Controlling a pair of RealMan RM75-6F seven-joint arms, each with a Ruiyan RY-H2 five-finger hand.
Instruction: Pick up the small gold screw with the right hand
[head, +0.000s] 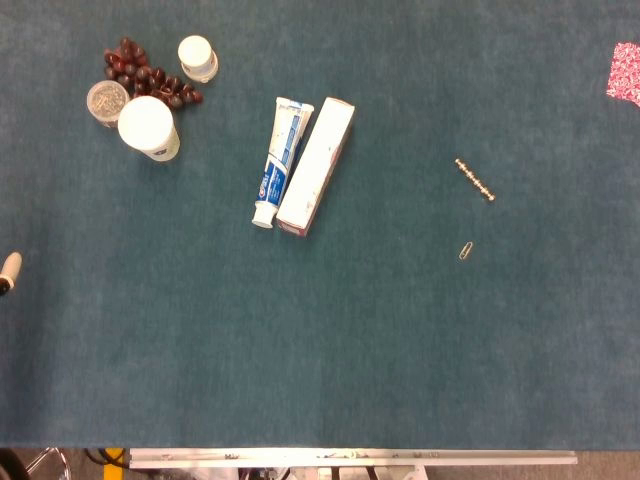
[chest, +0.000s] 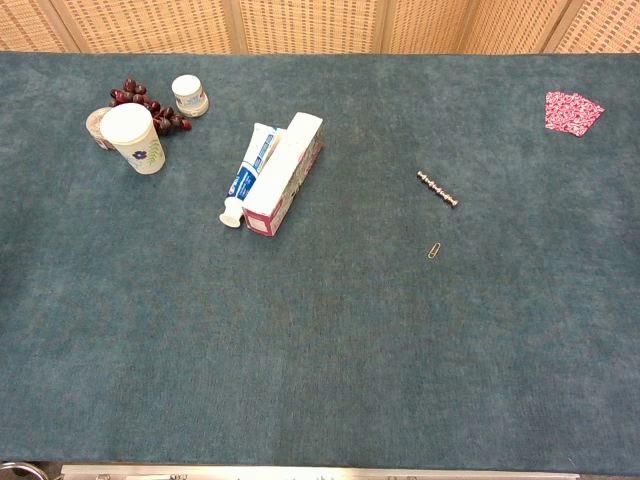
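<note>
screw: the small gold screw (head: 475, 180) lies flat on the teal table cloth (head: 400, 350), right of centre, slanted, well apart from the toothpaste box (head: 316, 166); in the chest view it sits at (chest: 437, 188)
neighbour: a paper clip (head: 466, 250) lies near it, on the side toward me, not touching
handling: I judge it light, stiff and hard, thin, likely to roll or slip on the nap; not fragile
where to grip: across the middle of its shaft, pinched from above
my right hand: in neither view, so I cannot tell how my fingers stand; it holds nothing that I can see
my left hand: only a pale tip (head: 10, 268) at the head view's left edge, fingers not readable
</note>
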